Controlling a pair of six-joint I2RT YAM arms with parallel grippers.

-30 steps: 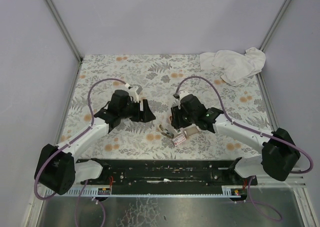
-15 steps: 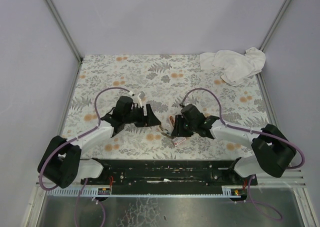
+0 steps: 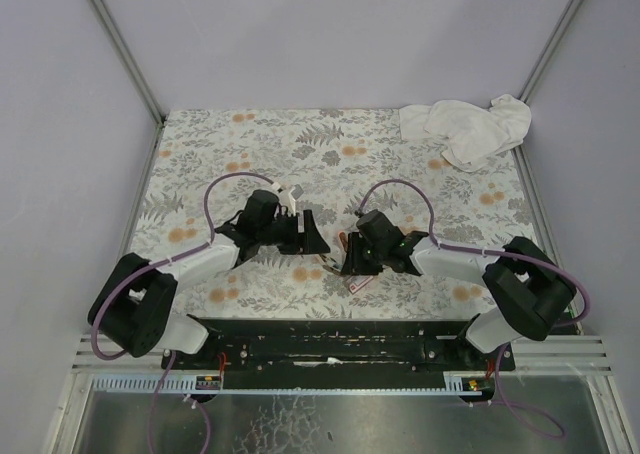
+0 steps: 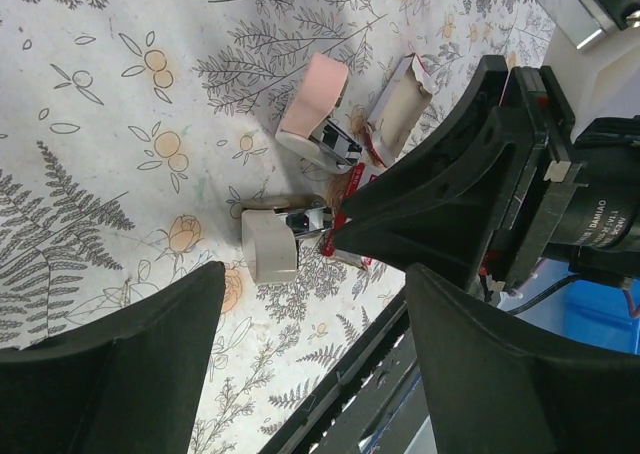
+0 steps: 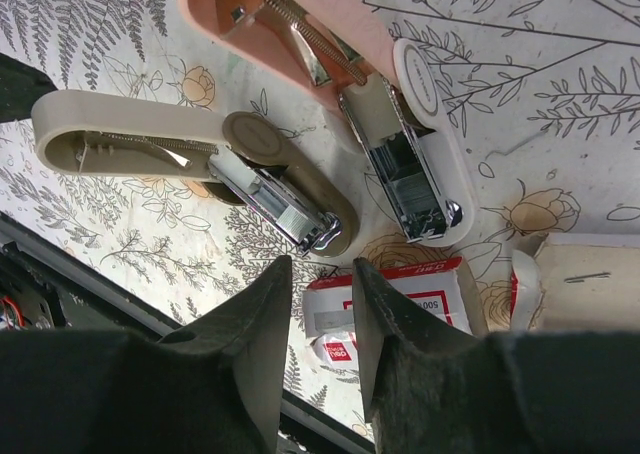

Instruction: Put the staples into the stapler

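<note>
Staples box [image 5: 395, 289] lies flat on the floral table [image 3: 250, 144], label up, right under your right gripper [image 5: 318, 267]. Tan tray [image 5: 585, 284] sits out of the box, just beside it. Right fingers stand close together with a thin gap; can't tell if they pinch the box edge. Your left gripper [image 4: 315, 279] is spread wide, nothing between its fingers. Beige stapler [image 5: 150, 139] and pink stapler [image 5: 370, 46] both lie flipped open just beyond the box.
</note>
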